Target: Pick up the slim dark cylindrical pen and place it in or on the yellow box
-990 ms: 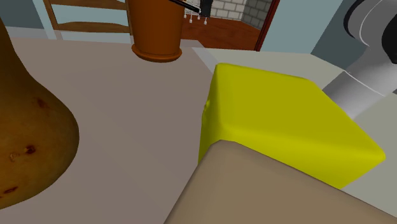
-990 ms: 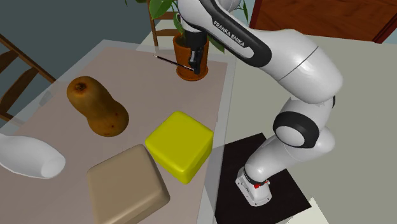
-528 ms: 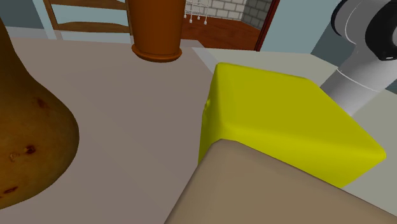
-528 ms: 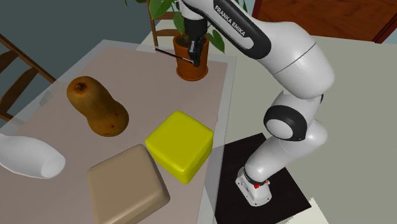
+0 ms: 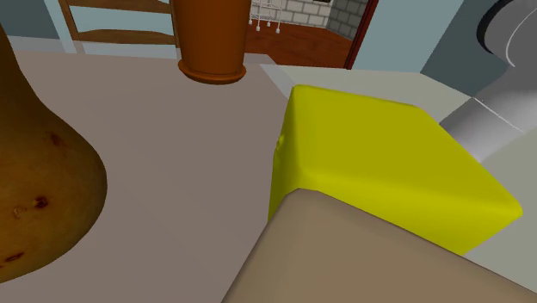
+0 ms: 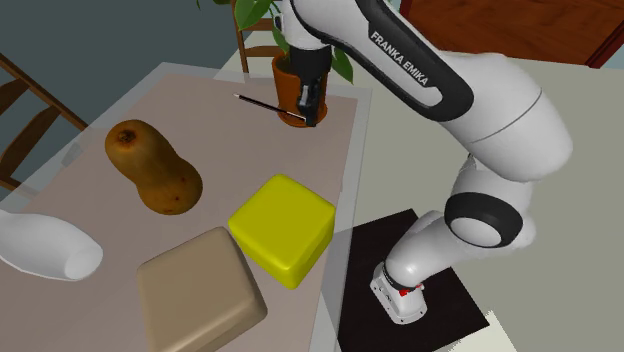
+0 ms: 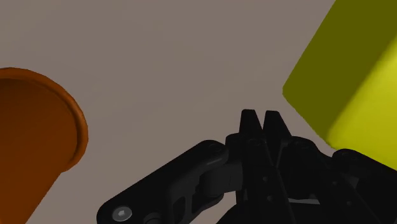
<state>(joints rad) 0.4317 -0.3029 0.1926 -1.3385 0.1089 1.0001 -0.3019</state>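
The pen [image 6: 262, 103] is a thin dark stick, held nearly level above the table's far end, in front of the orange plant pot [image 6: 292, 80]. My gripper [image 6: 311, 116] points down and is shut on the pen's end; the rest of the pen sticks out toward the second exterior view's left. In the wrist view the fingertips [image 7: 249, 122] stand almost together above bare table. The yellow box [image 6: 282, 228] sits on the table nearer the stand, well apart from the gripper. It also shows as the yellow box [image 5: 387, 163] and the yellow box [image 7: 350, 76].
A brown squash [image 6: 150, 165] lies at the left. A tan box [image 6: 200, 290] touches the yellow box's near side. A white rounded object [image 6: 45, 245] lies at the table's left edge. The pot [image 7: 32, 140] stands close beside the gripper. Bare tabletop [image 5: 189, 155] lies between pot and yellow box.
The gripper with the pen rose, and ended higher than before in front of the pot. The arm's elbow swung toward the second exterior view's right. The hand left the shoulder view's top edge.
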